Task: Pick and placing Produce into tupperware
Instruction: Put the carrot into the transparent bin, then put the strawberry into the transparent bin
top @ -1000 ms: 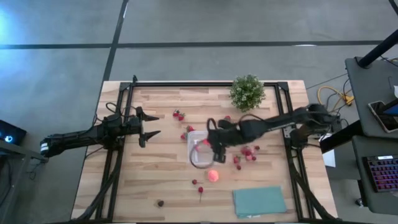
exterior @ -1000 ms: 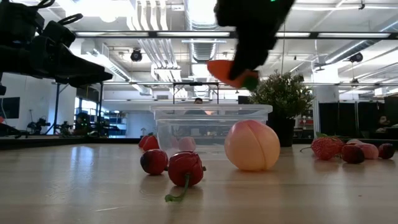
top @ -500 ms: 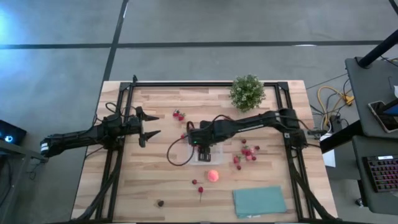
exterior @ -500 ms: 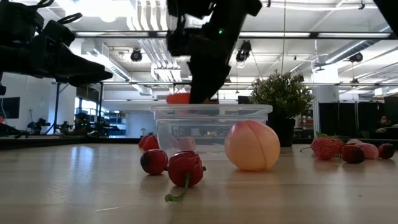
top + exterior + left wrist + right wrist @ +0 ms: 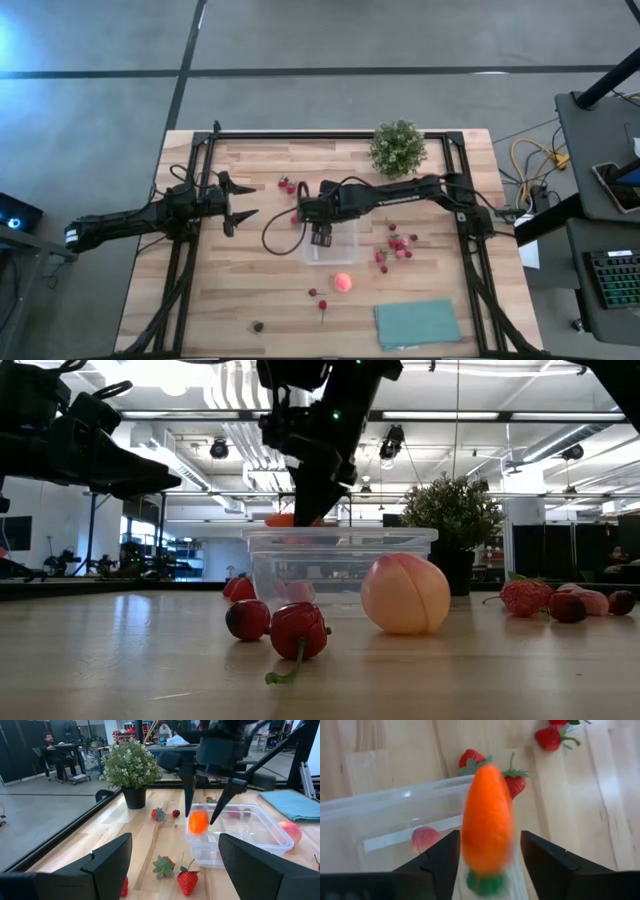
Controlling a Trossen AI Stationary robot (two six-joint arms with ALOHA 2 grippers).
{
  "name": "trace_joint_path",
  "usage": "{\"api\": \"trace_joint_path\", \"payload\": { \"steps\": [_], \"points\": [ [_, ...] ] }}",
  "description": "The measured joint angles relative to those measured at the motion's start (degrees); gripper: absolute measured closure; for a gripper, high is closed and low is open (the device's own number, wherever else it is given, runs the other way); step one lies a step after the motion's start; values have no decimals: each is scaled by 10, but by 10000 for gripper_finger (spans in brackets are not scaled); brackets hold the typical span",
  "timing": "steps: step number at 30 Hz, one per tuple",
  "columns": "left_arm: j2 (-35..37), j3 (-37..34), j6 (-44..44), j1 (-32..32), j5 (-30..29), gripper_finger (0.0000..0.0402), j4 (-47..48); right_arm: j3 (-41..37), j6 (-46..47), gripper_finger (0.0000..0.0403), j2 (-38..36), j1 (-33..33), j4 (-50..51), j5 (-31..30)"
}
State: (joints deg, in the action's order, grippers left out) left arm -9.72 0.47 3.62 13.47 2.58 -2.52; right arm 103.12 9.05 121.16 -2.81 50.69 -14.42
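Note:
The clear tupperware (image 5: 338, 248) stands mid-table, with a pink piece (image 5: 424, 839) lying in it. My right gripper (image 5: 320, 236) hangs over its left part, fingers pointing down and spread. An orange carrot-like piece with a green end (image 5: 487, 835) is between the fingertips at rim height (image 5: 198, 821), blurred, with a narrow gap on each side. My left gripper (image 5: 243, 205) is open and empty above the table, left of the tupperware. A peach ball (image 5: 343, 282) and strawberries (image 5: 400, 245) lie on the table.
A potted plant (image 5: 398, 148) stands at the far edge. A teal cloth (image 5: 417, 323) lies at the near right. Two strawberries (image 5: 287, 185) lie far left of the tupperware, and cherries (image 5: 320, 298) lie near its front. Black frame rails run along the table's sides.
My right gripper has gone toward the table's left edge, from the tupperware's right side to over its left part, and has come down. The orange piece has come down with it, from well above the tupperware to its rim height.

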Motion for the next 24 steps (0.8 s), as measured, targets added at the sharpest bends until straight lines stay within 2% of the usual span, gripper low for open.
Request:
{"api": "trace_joint_path", "payload": {
  "steps": [7, 11, 16, 24],
  "points": [
    [0, 0, 0, 0, 0, 119, 0, 16, 29, 135, 0, 0, 52, 9],
    [0, 0, 0, 0, 0, 119, 0, 18, 48, 115, 0, 0, 87, 6],
    [0, 0, 0, 0, 0, 119, 0, 17, 132, 108, -5, -1, 146, -21],
    [0, 0, 0, 0, 0, 119, 0, 17, 287, 120, -18, -21, 246, -21]
  ]
}}
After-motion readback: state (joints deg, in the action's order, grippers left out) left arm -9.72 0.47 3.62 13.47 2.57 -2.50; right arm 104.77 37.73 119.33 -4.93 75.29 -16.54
